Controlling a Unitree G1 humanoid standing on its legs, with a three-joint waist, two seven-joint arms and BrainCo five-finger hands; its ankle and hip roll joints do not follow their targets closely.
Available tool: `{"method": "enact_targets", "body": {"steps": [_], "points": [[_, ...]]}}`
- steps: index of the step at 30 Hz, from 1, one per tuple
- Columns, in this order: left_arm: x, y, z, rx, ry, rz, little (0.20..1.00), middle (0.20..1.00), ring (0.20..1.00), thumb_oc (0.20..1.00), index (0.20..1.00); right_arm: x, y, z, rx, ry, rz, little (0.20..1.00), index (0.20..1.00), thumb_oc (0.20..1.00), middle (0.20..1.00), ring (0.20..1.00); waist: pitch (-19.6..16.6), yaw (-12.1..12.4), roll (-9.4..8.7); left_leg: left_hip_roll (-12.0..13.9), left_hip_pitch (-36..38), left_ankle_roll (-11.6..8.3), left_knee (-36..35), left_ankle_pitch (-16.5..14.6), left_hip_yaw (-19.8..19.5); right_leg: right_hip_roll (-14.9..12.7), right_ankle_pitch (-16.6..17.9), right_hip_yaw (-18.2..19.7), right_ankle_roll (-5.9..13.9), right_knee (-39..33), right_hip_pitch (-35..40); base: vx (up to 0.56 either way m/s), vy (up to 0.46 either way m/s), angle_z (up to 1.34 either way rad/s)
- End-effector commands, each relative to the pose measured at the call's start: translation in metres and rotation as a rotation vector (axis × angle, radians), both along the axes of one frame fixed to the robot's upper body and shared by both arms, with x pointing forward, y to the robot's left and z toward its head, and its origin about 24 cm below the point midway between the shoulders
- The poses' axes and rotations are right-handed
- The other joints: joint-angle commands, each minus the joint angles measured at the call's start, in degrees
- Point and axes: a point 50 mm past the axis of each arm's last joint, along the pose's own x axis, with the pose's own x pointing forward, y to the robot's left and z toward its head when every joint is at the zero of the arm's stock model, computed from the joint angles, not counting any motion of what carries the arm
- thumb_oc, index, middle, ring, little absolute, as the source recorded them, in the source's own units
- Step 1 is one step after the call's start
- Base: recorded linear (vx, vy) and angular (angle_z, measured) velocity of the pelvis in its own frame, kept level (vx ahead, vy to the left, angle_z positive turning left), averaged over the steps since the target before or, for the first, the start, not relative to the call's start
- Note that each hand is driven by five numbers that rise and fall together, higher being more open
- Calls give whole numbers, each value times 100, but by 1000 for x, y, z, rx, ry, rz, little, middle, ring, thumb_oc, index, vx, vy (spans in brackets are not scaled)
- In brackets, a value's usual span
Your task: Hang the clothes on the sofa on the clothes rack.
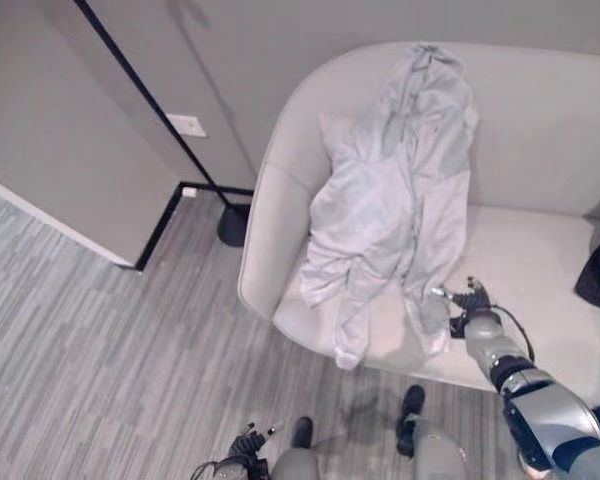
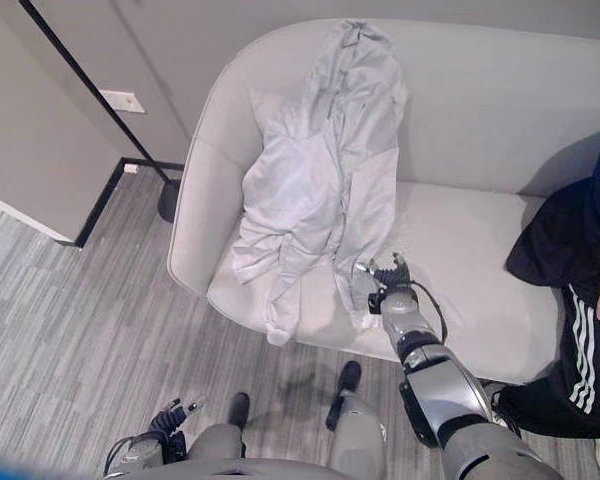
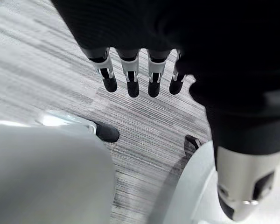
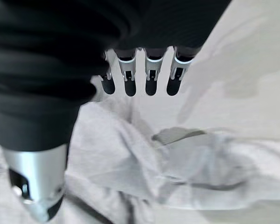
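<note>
We see the pale grey garment (image 1: 395, 200) draped from the sofa (image 1: 540, 130) backrest down over the seat's front edge. Our right hand (image 1: 467, 305) hovers over its lower hem with fingers straight and nothing held. Our left hand (image 2: 170, 420) hangs low above the floor (image 1: 100, 340), fingers relaxed; a person (image 2: 580, 290) sits at the sofa's right end.

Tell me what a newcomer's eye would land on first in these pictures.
A pale grey hooded garment sprawls from the backrest of the light grey curved sofa down over the seat's front edge. The right hand, fingers straight, hovers over the garment's lower hem; the left hand hangs low over the floor. A person in dark clothes sits at the sofa's far end.
</note>
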Motion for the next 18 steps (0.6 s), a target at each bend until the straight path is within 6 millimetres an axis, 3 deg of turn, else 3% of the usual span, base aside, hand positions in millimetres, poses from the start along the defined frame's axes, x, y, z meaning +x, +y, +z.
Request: {"method": "enact_targets", "body": {"steps": [1,12,18], "points": [[6,-6,2,7,-19,-47,1000,1000,1000,1000,1000,13,-4,19,-9,-79,-28,1000,1000,1000,1000,1000,62,154,-43,114,609,198,-428,-78,-33,-624,-25,572,613,576,-549,-5,-4,20],[26,-18,9,-9,-104,-141,1000,1000,1000,1000,1000,32,-21,56,39,-167,-104,1000,1000,1000,1000,1000,367,398,235,142,133,104,-486,98,-431,-828,-266,294,636,1040,-898,0,-25,24],[37,-20,15,7,-145,-209,1000,1000,1000,1000,1000,50,-23,92,205,-300,-175,1000,1000,1000,1000,1000,457,616,406,212,-226,36,-486,222,-556,-880,-427,184,632,1311,-1242,15,-39,18]]}}
